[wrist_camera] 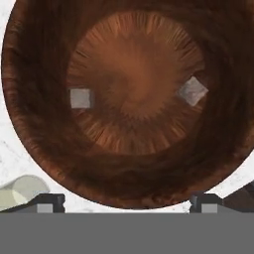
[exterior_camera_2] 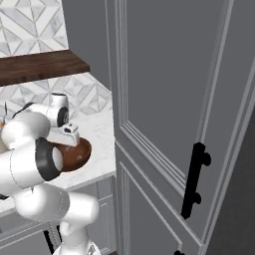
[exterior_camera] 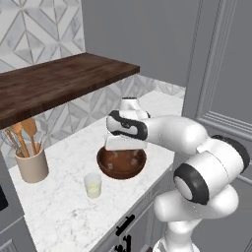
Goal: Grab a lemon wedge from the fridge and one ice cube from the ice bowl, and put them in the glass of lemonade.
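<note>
The ice bowl (exterior_camera: 121, 167), low, round and dark brown, stands near the front edge of the marble counter. From the hand view I look straight down into the ice bowl (wrist_camera: 49, 149), where two pale ice cubes (wrist_camera: 81, 97) (wrist_camera: 193, 91) lie apart on its floor. My gripper (exterior_camera: 125, 152) (wrist_camera: 127, 203) hangs open just above the bowl, pointing down, with nothing between its fingertips (wrist_camera: 49, 202). The glass of lemonade (exterior_camera: 92, 185) stands left of the bowl, and its rim (wrist_camera: 22, 191) peeks in at the lower left. The fridge and the lemon wedge are out of view.
A beige cup with wooden utensils (exterior_camera: 32, 165) stands at the back left of the counter (exterior_camera: 59, 206). A dark wooden shelf (exterior_camera: 54, 81) hangs above it. To the right rises a tall grey panelled cabinet (exterior_camera_2: 164, 99) with a black handle (exterior_camera_2: 196, 179).
</note>
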Tool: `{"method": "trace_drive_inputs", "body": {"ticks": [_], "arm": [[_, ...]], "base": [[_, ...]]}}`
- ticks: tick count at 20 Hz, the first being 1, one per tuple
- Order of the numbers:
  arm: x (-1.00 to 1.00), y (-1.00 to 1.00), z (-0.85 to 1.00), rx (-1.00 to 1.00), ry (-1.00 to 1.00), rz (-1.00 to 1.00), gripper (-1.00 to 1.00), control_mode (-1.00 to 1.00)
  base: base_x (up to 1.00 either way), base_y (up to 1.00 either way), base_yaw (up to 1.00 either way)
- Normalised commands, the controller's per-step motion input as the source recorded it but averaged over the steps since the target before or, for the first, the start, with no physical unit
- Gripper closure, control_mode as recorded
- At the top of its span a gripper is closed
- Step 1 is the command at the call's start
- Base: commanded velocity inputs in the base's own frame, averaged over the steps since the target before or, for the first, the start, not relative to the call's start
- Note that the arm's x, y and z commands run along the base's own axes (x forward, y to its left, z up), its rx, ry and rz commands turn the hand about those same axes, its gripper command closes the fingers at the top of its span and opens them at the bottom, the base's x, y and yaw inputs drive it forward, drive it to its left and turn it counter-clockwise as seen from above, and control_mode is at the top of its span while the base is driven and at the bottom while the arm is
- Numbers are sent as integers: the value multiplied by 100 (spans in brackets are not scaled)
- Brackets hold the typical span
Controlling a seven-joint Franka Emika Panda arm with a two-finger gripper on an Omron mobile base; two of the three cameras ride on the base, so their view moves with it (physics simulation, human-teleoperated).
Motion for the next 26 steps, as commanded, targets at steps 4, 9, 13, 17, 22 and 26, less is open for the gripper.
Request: {"method": "trace_drive_inputs", "body": {"ticks": [4, 9, 13, 17, 22, 26], "arm": [[31, 39, -67, -2, 0, -1, -100, -100], [1, 16, -37, 0, -3, 0, -100, -100], [20, 4, -36, 0, -9, -1, -100, -100], [10, 0, -35, 0, -3, -3, -100, -100], [4, 0, -20, 0, -2, -1, -100, -100], [11, 0, -3, 0, -7, -3, -100, -100]], "base": [[0, 0, 0], [0, 0, 0], [0, 0, 0], [0, 0, 0], [0, 0, 0], [0, 0, 0]]}}
